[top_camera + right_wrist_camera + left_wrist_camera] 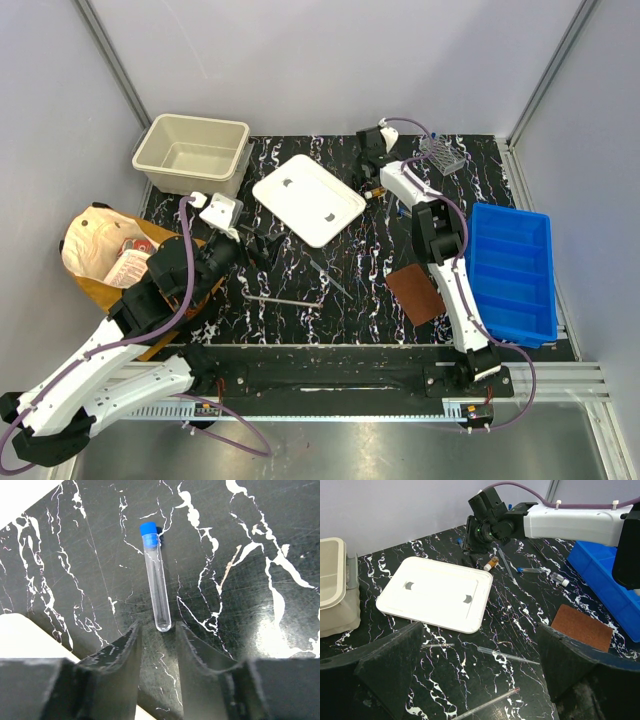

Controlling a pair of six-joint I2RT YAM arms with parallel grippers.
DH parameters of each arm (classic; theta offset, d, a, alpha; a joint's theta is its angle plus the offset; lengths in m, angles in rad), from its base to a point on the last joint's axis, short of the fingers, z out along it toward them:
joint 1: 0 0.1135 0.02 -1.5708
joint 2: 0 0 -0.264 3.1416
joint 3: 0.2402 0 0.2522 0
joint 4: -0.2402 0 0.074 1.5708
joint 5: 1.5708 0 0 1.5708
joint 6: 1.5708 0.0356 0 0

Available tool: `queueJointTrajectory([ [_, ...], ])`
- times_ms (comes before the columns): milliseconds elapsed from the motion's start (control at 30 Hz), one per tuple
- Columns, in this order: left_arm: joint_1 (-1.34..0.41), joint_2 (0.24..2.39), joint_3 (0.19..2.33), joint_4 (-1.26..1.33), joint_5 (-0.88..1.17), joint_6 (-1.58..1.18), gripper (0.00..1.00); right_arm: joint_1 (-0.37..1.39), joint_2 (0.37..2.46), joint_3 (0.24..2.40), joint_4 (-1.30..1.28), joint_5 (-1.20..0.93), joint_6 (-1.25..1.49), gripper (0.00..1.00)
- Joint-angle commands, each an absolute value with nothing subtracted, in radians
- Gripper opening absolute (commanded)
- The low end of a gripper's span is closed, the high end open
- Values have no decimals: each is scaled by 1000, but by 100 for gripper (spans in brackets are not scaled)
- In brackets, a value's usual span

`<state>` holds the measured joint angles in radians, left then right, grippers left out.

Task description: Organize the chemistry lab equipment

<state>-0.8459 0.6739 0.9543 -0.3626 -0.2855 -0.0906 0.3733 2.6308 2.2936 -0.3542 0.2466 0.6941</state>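
A clear test tube with a blue cap (155,577) lies flat on the black marbled table. Its round end sits just at the tips of my right gripper (157,627), whose jaws stand apart on either side without touching it; the gripper is open. That gripper (370,165) hangs low at the back of the table beside the clear tube rack (443,155). My left gripper (480,670) is wide open above a clear pipette (507,655), a long thin rod (485,705) and a short glass tube (437,645). An amber vial (492,563) and another blue-capped tube (530,570) lie near the right gripper.
A white tray (307,198) lies at the table's middle back, with a beige tub (192,152) at back left. A blue compartment bin (515,270) stands on the right and a brown pad (415,292) beside it. A tan paper bag (105,255) sits at left.
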Motion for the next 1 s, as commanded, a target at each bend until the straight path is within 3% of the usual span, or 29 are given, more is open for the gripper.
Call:
queueJointTrajectory([
  [0,-844,658,943,-296,-307,-95,99,376,2548,2344,-367,319,583,43],
  [200,-844,657,942,-296,-322,-91,99,374,2706,2630,-486,344,417,44],
  [967,-841,690,939,-290,-305,-98,99,379,2784,2641,-567,265,474,36],
])
